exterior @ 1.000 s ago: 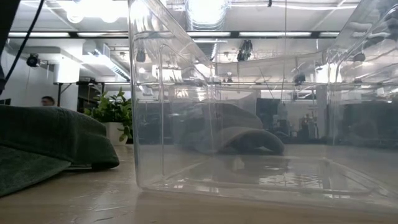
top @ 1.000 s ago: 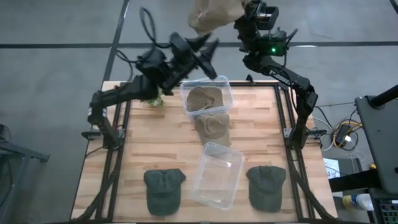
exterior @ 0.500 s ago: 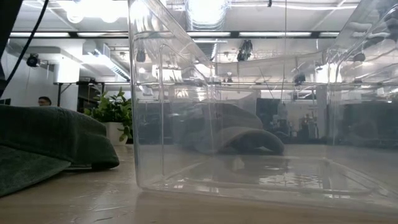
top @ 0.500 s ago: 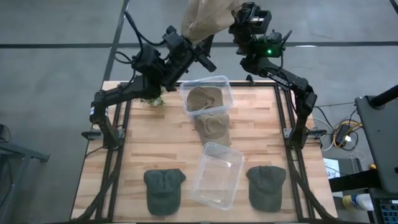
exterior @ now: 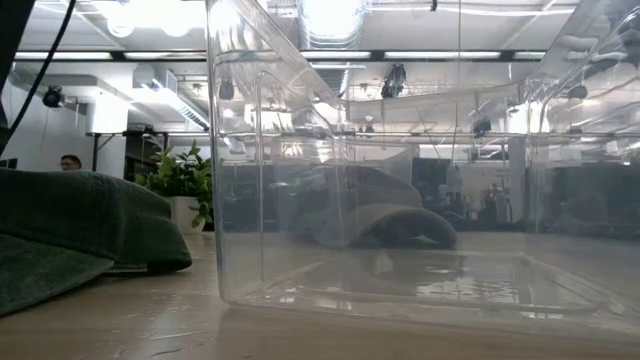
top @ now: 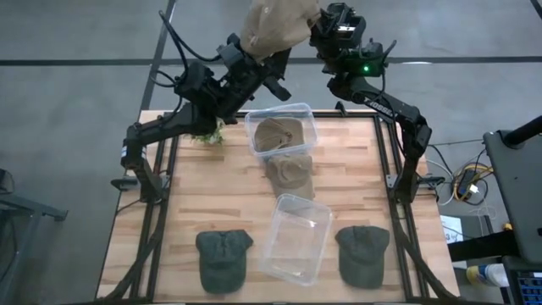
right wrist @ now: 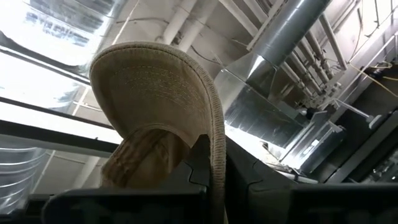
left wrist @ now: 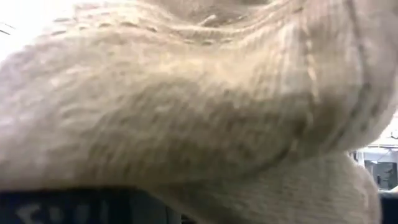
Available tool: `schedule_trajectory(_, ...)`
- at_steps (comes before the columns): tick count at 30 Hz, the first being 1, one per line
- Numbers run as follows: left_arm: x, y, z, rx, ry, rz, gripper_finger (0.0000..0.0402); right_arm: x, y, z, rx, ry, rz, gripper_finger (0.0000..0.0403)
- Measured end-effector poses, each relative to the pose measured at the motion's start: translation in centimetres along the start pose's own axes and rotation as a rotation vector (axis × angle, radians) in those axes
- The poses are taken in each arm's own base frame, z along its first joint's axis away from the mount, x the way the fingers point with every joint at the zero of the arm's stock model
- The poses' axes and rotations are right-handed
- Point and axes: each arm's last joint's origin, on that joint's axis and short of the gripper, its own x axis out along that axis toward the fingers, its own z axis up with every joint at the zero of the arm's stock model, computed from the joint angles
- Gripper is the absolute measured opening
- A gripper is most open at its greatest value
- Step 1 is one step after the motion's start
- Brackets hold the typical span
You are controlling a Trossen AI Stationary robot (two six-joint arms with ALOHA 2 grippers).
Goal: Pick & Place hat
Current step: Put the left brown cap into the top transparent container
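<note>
A tan hat (top: pixel 273 25) is held high above the table's far edge, and its brim (right wrist: pixel 155 87) shows in the right wrist view. My right gripper (top: pixel 326 30) is shut on it. My left gripper (top: pixel 275 72) is just below and left of the hat with its fingers apart. Tan cloth (left wrist: pixel 186 99) fills the left wrist view, and I cannot tell whether that gripper touches it. Another tan hat (top: pixel 275 135) lies in a clear bin (top: pixel 305 114) at the far middle. A third tan hat (top: pixel 290 174) lies on the table just nearer. My right gripper pinches the edge of the tan hat's brim (right wrist: pixel 216 168) between its two fingers. The brim curves out beyond the fingertips. The hat is lifted clear, high above the table.
An empty clear bin (top: pixel 296 237) stands at the near middle and fills the low view (exterior: pixel 400 200). Two dark green hats (top: pixel 223 258) (top: pixel 362 252) lie either side of it; one also shows in the low view (exterior: pixel 80 230). A small plant (top: pixel 207 135) stands at the far left.
My left gripper has risen and gone toward the table's far edge, closing on the tan hat. My right gripper has carried the hat a little toward the left, still lifted clear.
</note>
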Motion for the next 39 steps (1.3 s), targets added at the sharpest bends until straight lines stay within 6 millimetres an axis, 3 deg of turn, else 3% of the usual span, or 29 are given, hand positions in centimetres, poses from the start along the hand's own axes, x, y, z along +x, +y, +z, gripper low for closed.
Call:
schedule_trajectory(3, -0.1, 0.2, 0.5, -0.024, -0.011, -0.013, 0.0133, 0.0, 0.0, 0.0, -0.002, 0.001, -0.001, 0.0011)
schedule_trajectory(9, -0.4, 1.1, 1.7, -0.062, 0.008, -0.029, 0.0019, 0.0, -0.1, -0.3, 0.011, 0.047, -0.02, 0.0013)
schedule_trajectory(18, -2.0, 2.7, 4.7, -0.138, 0.099, -0.026, 0.0011, -0.1, 0.1, -0.3, -0.016, 0.278, -0.003, 0.0053)
schedule_trajectory(27, -3.8, 4.7, 7.8, -0.297, 0.132, 0.095, 0.0009, -0.4, -0.1, -0.9, -0.343, 0.522, 0.086, 0.0123)
schedule_trajectory(35, -4.6, 5.5, 7.4, -0.368, 0.256, 0.142, 0.0009, -0.6, -0.6, -0.2, -0.411, 0.554, 0.062, 0.0136)
schedule_trajectory(39, -5.0, 5.8, 8.3, -0.366, 0.255, 0.136, 0.0009, -1.0, -1.2, 0.6, -0.449, 0.601, 0.032, 0.0131)
